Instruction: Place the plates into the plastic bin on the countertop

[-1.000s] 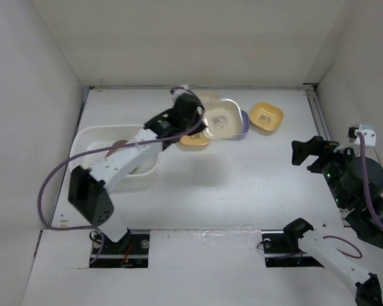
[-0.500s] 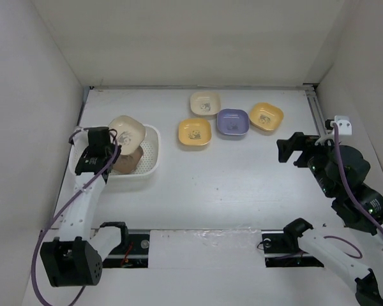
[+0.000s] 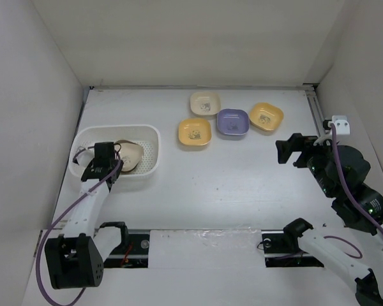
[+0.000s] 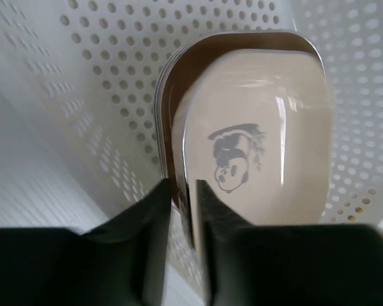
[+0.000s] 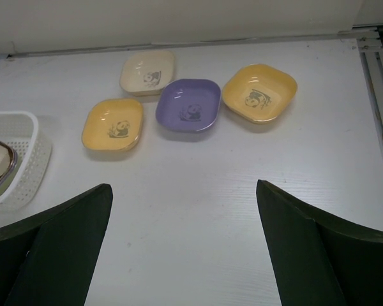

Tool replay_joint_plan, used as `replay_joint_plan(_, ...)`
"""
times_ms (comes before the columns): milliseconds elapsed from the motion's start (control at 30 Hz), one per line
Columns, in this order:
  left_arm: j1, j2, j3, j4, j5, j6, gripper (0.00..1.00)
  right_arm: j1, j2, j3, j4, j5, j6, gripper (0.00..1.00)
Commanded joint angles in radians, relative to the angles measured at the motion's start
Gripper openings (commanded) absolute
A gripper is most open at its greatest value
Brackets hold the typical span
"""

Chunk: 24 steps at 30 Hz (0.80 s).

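Note:
The white plastic bin [image 3: 148, 167] stands at the left of the countertop. My left gripper [image 3: 106, 157] is inside it, opening at the rim of a beige plate [image 3: 130, 153]. In the left wrist view my left gripper [image 4: 185, 199] is letting go of that beige plate [image 4: 255, 146], which lies over a brown plate [image 4: 201, 52] in the bin [image 4: 83, 95]. Left on the countertop are a cream plate [image 3: 205, 103], an orange-yellow plate [image 3: 195, 132], a purple plate [image 3: 233, 122] and a second orange-yellow plate [image 3: 266, 117]. My right gripper [image 3: 287, 151] is open and empty, right of them.
White walls enclose the countertop [image 3: 230, 178] on three sides. A rail [image 3: 318, 115] runs along the right edge. The right wrist view shows the cream plate [image 5: 148, 71], purple plate [image 5: 188, 105], both orange-yellow plates [image 5: 113, 123] [image 5: 260, 92] and the bin's corner [image 5: 19, 166].
My left arm carried the beige plate from the row of plates to the bin and lowered it onto the brown plate. My right arm shifted slightly left, then stayed still.

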Motion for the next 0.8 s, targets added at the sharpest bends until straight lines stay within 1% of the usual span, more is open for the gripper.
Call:
replay_joint_plan(0, 0.004, -0.073, -0.002, 0.019, -0.047, -0.049, 0.26, -0.006, -0.007, -0.005, 0.057, -0.022, -0.019, 1.0)
replay_joint_plan(33, 0.004, -0.084, -0.002, 0.018, -0.047, -0.049, 0.53, -0.006, 0.002, -0.005, 0.057, -0.032, -0.019, 1.0)
replay_joint_plan(67, 0.004, -0.105, 0.022, 0.008, -0.047, -0.058, 0.65, -0.006, 0.002, -0.005, 0.057, -0.032, -0.019, 1.0)
replay_joint_plan(133, 0.004, -0.127, 0.052, -0.024, -0.056, -0.058, 0.97, -0.006, 0.002, -0.005, 0.057, -0.041, -0.019, 1.0)
replay_joint_plan(167, 0.004, -0.136, 0.07, -0.025, -0.056, -0.04, 1.0, -0.006, 0.002, -0.005, 0.066, -0.041, -0.019, 1.0)
replay_joint_plan(233, 0.004, -0.153, 0.128, -0.038, -0.056, 0.005, 1.0, -0.006, 0.002, -0.014, 0.075, -0.041, -0.019, 1.0)
replay_joint_plan(300, -0.024, -0.167, 0.174, -0.002, -0.041, 0.064, 1.0, -0.006, 0.002, -0.014, 0.075, -0.05, -0.019, 1.0)
replay_joint_plan(333, -0.059, -0.158, 0.187, 0.052, -0.03, 0.112, 1.0, -0.006, 0.011, -0.025, 0.087, -0.05, -0.019, 1.0)
replay_joint_plan(367, -0.071, -0.14, 0.187, 0.092, 0.005, 0.155, 1.0, -0.006, 0.012, -0.025, 0.096, -0.059, -0.019, 1.0)
replay_joint_plan(400, -0.071, -0.111, 0.21, 0.112, 0.099, 0.178, 1.0, -0.006, 0.021, -0.034, 0.096, -0.059, -0.019, 1.0)
replay_joint_plan(433, -0.08, -0.027, 0.249, 0.138, 0.159, 0.205, 1.0, -0.006, 0.021, -0.034, 0.096, -0.059, -0.009, 1.0)
replay_joint_plan(467, -0.081, 0.026, 0.269, 0.19, 0.23, 0.253, 1.0, -0.006, 0.033, -0.034, 0.106, -0.059, -0.009, 1.0)
replay_joint_plan(500, -0.09, 0.078, 0.291, 0.208, 0.332, 0.267, 1.0, -0.006, 0.033, -0.034, 0.106, -0.059, -0.009, 1.0)
replay_joint_plan(533, -0.119, 0.179, 0.352, 0.222, 0.333, 0.276, 1.0, -0.006, 0.033, -0.043, 0.106, -0.059, -0.009, 1.0)
replay_joint_plan(567, -0.248, 0.231, 0.404, 0.219, 0.291, 0.302, 1.0, -0.006, 0.044, -0.044, 0.106, -0.059, -0.009, 1.0)
replay_joint_plan(600, -0.336, 0.293, 0.475, 0.187, 0.148, 0.342, 1.0, -0.006, 0.044, -0.044, 0.106, -0.059, -0.009, 1.0)
replay_joint_plan(633, -0.417, 0.358, 0.553, 0.152, 0.092, 0.362, 1.0, -0.006, 0.044, -0.044, 0.106, -0.059, -0.009, 1.0)
replay_joint_plan(667, -0.544, 0.508, 0.727, 0.109, 0.049, 0.374, 1.0, -0.006, 0.044, -0.044, 0.106, -0.059, -0.009, 1.0)
replay_joint_plan(700, -0.585, 0.582, 0.813, 0.018, 0.019, 0.374, 1.0, -0.006, 0.053, -0.044, 0.106, -0.059, -0.009, 1.0)
replay_joint_plan(733, -0.619, 0.654, 0.893, -0.018, -0.022, 0.374, 1.0, -0.006, 0.053, -0.033, 0.106, -0.05, -0.009, 1.0)
replay_joint_plan(767, -0.643, 0.784, 1.035, -0.047, -0.045, 0.374, 1.0, -0.006, 0.053, -0.033, 0.093, -0.05, -0.009, 1.0)
